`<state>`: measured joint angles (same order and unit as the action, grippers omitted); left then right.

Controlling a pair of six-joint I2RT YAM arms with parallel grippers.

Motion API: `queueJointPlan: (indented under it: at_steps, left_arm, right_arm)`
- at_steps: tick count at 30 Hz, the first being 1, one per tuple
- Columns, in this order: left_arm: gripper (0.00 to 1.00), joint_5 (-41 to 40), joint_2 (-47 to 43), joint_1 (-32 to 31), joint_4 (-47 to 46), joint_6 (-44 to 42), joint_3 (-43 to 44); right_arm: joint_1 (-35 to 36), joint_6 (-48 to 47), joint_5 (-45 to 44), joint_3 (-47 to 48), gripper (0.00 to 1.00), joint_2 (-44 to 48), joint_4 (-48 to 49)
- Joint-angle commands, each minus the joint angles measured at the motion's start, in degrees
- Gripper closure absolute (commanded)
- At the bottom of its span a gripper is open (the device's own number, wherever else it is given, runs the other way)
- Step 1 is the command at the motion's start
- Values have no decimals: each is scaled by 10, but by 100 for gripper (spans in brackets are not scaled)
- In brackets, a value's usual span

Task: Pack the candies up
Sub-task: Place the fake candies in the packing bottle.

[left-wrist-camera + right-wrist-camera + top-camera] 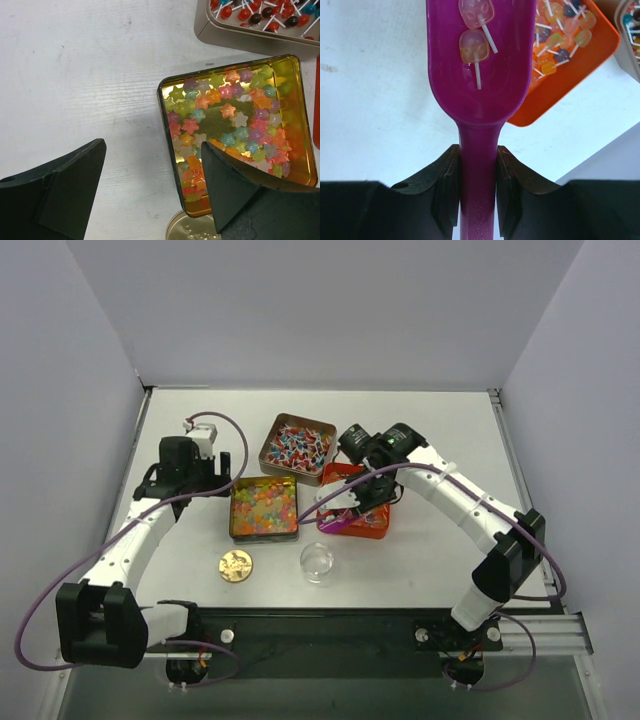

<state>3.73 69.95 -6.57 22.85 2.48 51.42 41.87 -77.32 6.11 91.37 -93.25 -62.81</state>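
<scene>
Our right gripper (pixel 477 186) was clenched on the scoop (pixel 479 80) handle, with 2 candies (pixel 472 45) lying loose near the scoop's open lip. We judged that any forward tilt would spill them onto the table (pixel 420 550) before they reached the jar (pixel 317 562), whose mouth looked small. A low swing could also knock the jar over. More candies filled the orange tin (pixel 565 100) beside the scoop, the gold tin (pixel 299 110) and the grey tin (pixel 235 39). Our left gripper (pixel 152 150) hung released by the gold tin, holding nothing and clear of the route. The lid (pixel 237 565) lay near the jar, not touching it.
</scene>
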Motion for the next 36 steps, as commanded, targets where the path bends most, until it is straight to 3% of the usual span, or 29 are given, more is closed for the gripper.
queueJointPlan:
  at_steps: [1,9,24,31,35,36]
  left_arm:
    - [12,19,-31,22,-51,9,-18]
    - [12,36,-41,41,-91,7,-44]
    - [13,28,-40,45,-80,75,-75]
    - [19,1,8,46,-59,91,-90]
    - [30,29,96,46,-46,102,-54]
    - [38,52,110,46,-44,107,-49]
  right_arm:
    - [46,29,-59,15,100,-19,-62]
    - [125,51,-136,4,100,-37,-71]
    - [157,64,-197,38,100,-51,-95]
    - [100,122,-180,100,100,-47,-98]
    - [65,150,-171,122,100,-52,-96]
    - [53,155,-169,125,100,-53,-96]
